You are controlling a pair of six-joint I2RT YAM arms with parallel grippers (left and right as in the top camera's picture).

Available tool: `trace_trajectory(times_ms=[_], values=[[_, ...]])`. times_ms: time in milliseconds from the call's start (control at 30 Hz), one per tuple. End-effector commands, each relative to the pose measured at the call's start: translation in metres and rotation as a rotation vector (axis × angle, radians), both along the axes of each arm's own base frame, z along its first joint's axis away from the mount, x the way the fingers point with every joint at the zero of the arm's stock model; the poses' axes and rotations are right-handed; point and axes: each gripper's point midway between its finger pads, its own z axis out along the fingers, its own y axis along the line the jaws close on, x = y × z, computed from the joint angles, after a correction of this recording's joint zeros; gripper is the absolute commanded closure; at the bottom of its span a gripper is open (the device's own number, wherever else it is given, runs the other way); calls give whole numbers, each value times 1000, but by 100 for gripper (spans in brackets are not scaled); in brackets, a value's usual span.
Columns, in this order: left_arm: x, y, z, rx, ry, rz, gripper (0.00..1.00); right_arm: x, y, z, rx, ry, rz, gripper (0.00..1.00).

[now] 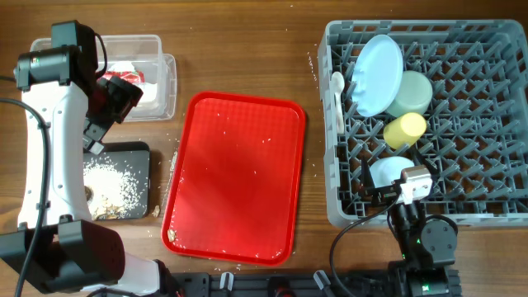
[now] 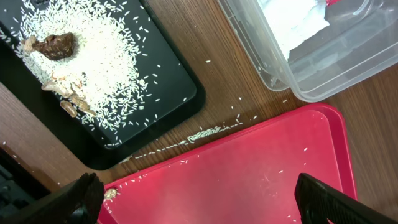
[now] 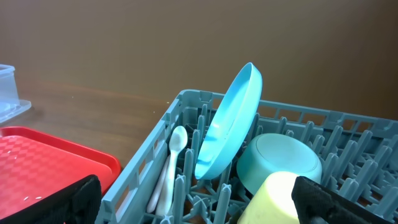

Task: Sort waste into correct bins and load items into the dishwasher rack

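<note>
in the rack (image 1: 429, 28), plate (image 1: 379, 74) tilts on edge; left gripper (image 2: 199, 198), right gripper (image 3: 194, 196) jaws apart.

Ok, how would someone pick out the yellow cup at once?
Find the big grey dishwasher rack on the table's right. In its left half, beside the pale green bowl and tilted light blue plate, sits the yellow cup. It is the only yellow item there.
</note>
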Motion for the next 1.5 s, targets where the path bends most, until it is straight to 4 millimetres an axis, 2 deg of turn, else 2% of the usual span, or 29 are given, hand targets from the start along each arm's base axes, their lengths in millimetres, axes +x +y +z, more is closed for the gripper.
trace_trajectory(times_ms=[0, 33, 133, 300, 367, 433, 500, 600, 700, 833, 967, 1100, 1233, 1367, 1467], values=[[-8, 3, 3, 11, 21, 4, 0, 0, -3, 3, -12, -17, -18, 0], [-10, 2, 6, 11, 15, 5, 0, 0, -3, 3, -12, -17, -18, 0], [-31, -2, 9, 27, 60, -9, 0, 0, -3, 3, -12, -16, -18, 0], [-55, -6, -7, 132, 15, -64, 0, 0, -4, 3, -12, -17, -18, 0], [-58, -11, -18, 151, -71, -103, 0, 0, -4, 3, -12, -17, -18, 0], [-61, -19, -29, 184, -195, -226, 0, 0, -4, 3, -12, -16, -18, 0], [-68, -27, -30, 210, -293, -342, 0, 0, -4, 3, -12, -17, -18, 0], [-81, -40, -21, 247, -451, -479, 0, 0, -4, 3, -12, -17, -18, 0], [-92, -47, -12, 273, -586, -500, 0, 0, -3, 3, -12, -17, -18, 0], [-101, -51, -22, 265, -624, -511, 0, 0, -4, 3, -12, -17, -18, 0], [-97, -62, -42, 232, -639, -552, 0, 0, -3, 3, -12, -17, -18, 0], [-90, -79, -54, 227, -776, -601, 0, 0, -3, 3, -12, -17, -18, 0], [-100, -71, -68, 270, -846, -571, 0, 0, -3, 3, -12, -17, -18, 0], [-103, -77, -73, 253, -932, -581, 0, 0, -3, 3, -12, -17, -18, 0], [-100, -88, -68, 262, -1038, -648, 0, 0, -3, 3, -12, -17, -18, 0]])
